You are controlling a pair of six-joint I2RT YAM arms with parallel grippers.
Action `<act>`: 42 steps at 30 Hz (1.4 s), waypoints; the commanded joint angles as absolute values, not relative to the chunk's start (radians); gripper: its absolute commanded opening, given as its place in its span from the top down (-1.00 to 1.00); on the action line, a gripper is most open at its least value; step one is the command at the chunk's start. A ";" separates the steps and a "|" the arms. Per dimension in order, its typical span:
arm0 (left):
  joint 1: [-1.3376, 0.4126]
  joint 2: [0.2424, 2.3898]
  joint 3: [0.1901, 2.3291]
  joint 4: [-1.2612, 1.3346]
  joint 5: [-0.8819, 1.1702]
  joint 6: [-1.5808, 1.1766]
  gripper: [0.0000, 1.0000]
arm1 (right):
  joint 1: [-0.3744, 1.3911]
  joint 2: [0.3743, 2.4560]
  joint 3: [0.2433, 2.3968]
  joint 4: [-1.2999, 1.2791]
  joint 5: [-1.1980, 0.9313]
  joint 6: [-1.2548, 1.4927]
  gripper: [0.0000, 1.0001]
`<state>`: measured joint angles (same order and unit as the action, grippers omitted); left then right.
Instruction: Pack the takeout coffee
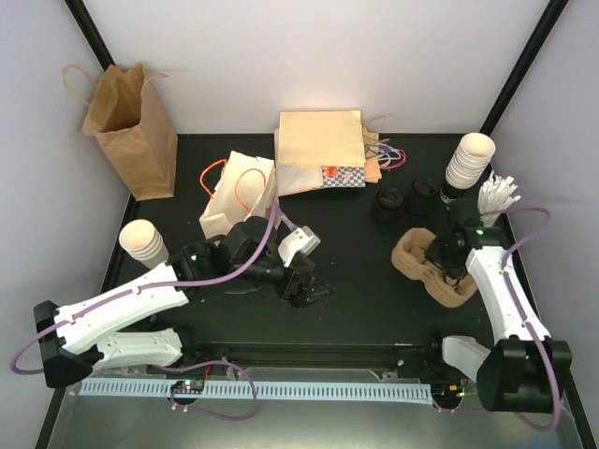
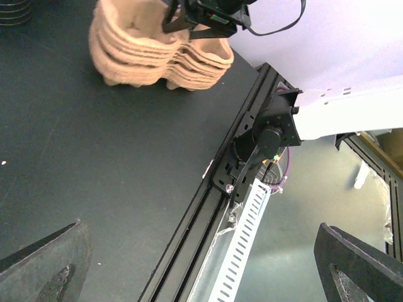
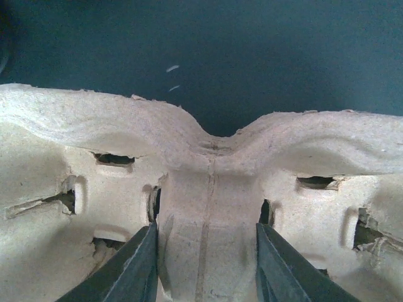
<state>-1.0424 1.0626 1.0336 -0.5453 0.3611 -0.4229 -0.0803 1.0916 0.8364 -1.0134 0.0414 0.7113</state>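
On the table's [image 1: 234,323] right, the right gripper [image 3: 206,258] pinches the top cup tray's [image 1: 416,254] middle ridge, so it should lift slowly to free just 1 tray; the left gripper [image 1: 314,292] hangs spread wide, and stacks of black lids sit just behind the trays.

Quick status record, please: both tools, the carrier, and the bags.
left tool: open, empty, over the table near its middle
right tool: closed on the centre ridge of the cup carrier
cup carrier: top of a pulp stack, right side of the table
brown bag: upright, back left
white bag: orange handles, behind the left tool
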 commanded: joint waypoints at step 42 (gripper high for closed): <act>-1.048 1.112 1.058 -0.527 0.311 -0.423 -0.98 | 0.261 1.184 0.947 -0.976 0.011 0.588 0.18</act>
